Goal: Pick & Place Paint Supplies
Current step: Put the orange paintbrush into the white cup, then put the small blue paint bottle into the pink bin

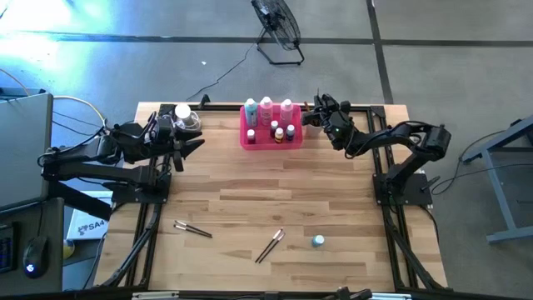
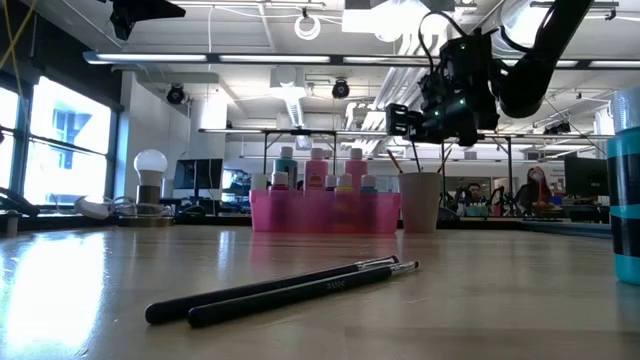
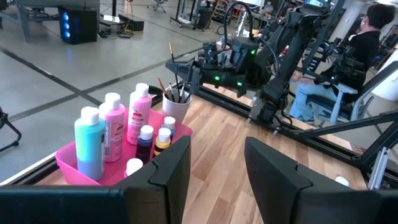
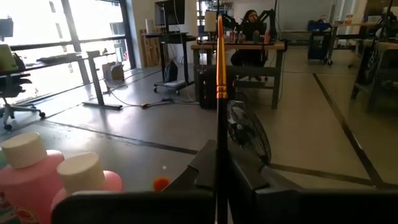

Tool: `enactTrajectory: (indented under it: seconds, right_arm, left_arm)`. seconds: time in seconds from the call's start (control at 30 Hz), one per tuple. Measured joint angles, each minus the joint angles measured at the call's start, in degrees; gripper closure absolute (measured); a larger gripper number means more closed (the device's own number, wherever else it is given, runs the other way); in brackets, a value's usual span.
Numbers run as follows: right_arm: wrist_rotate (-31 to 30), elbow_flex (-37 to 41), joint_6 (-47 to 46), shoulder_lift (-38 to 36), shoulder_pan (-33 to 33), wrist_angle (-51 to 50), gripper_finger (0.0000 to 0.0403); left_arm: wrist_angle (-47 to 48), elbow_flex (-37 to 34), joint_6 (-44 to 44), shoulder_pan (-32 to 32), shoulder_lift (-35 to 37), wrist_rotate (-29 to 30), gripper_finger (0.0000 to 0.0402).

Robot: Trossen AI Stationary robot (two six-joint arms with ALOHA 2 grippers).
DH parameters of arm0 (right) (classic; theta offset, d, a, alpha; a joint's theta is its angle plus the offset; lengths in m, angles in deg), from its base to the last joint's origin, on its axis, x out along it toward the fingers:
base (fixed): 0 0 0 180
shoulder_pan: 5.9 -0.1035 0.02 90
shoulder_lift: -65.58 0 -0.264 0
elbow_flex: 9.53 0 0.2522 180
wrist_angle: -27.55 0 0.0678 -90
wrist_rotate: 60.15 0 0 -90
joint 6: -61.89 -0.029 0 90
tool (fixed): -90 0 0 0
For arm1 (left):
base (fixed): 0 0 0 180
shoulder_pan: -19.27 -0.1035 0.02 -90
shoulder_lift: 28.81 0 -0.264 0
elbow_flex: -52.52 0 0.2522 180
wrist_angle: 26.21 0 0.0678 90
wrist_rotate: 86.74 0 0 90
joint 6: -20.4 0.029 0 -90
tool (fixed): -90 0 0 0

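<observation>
The pink tray point(image 1: 271, 136) stands at the table's far edge and holds three tall white-capped bottles point(image 3: 115, 127) and several tiny bottles point(image 3: 155, 140). The beige cup point(image 3: 176, 107) to its right holds brushes. My right gripper point(image 1: 316, 110) hovers above that cup point(image 2: 420, 202), shut on a thin paintbrush point(image 4: 219, 74). My left gripper point(image 3: 214, 180) is open, left of the tray, and touches nothing. Two pairs of brushes point(image 1: 191, 229) point(image 1: 269, 246) and a tiny teal bottle point(image 1: 317, 241) lie on the near part of the table. My right gripper pinches the paintbrush's handle point(image 4: 219, 146) between its two fingers. The brush stands upright across the fingers and rises above them, with its copper ferrule point(image 4: 219, 84) up. I cannot tell whether the brush's other end touches the cup.
A white bulb-shaped lamp point(image 1: 185, 117) stands at the far left corner by my left arm. A floor fan point(image 1: 277, 25) is beyond the table. People sit at desks in the room behind. Bare wood lies between the tray and the near brushes.
</observation>
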Motion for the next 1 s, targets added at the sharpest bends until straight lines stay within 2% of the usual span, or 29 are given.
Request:
enactTrajectory:
  seconds: [0.23, 0.33, 0.73, 0.87, 1.0]
  right_arm:
    - [0.21, -0.02, 0.15, 0.00, 0.20, -0.81, 0.0394]
    - [2.27, -0.02, 1.74, 0.00, 0.18, -0.83, 0.0392]
    - [2.91, -0.02, 3.08, 0.00, 0.16, -0.50, 0.0326]
    - [2.82, -0.02, 8.22, -0.36, -0.47, 2.28, 0.0314]
    - [2.61, -0.02, 13.38, -2.02, -2.22, 9.48, 0.0310]
  left_arm:
    - [-0.01, 0.00, -0.02, 0.00, 0.00, 0.00, 0.0254]
    - [-0.01, 0.00, -0.02, 0.00, 0.00, 0.00, 0.0254]
    - [-0.03, 0.02, -0.09, 0.00, 0.00, 0.00, 0.0254]
    - [-0.03, 0.02, -0.09, 0.00, 0.00, 0.00, 0.0254]
    - [-0.05, 0.02, -0.07, 0.00, 0.01, 0.00, 0.0254]
